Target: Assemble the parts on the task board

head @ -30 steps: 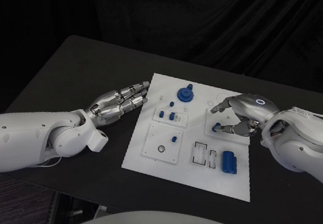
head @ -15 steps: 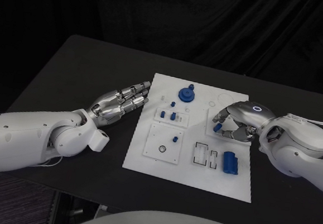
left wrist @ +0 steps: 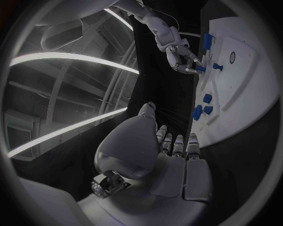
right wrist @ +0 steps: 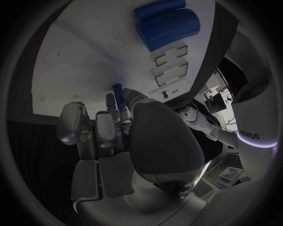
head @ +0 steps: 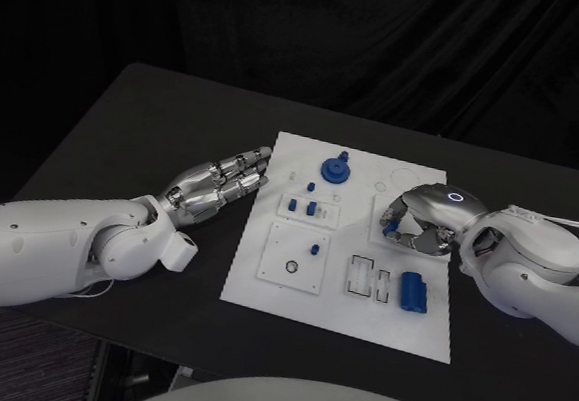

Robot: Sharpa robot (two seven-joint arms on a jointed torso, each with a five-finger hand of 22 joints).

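The white task board (head: 338, 298) lies in the middle of the black table. My right hand (head: 425, 220) is curled over the board's right half and pinches a small blue peg (head: 390, 232) between thumb and fingers, low over the board. In the right wrist view the peg (right wrist: 118, 90) sticks out past the fingertips (right wrist: 110, 101) towards the board (right wrist: 77, 61). My left hand (head: 215, 187) lies open beside the board's left edge, fingers straight, holding nothing. The left wrist view shows that hand (left wrist: 171, 150), with the right hand (left wrist: 179, 54) and the peg (left wrist: 200, 69) beyond it.
On the board stand a blue round knob (head: 335, 169) at the far end, small blue pegs (head: 309, 207) and another peg (head: 313, 249) on the left plates. A black ring (head: 287, 267), rectangular slots (head: 362, 275) and a larger blue block (head: 412, 291) lie nearer me.
My right hand has come down and drawn in over the board's right half, fingers curling tighter round the blue peg. The left hand has not moved.
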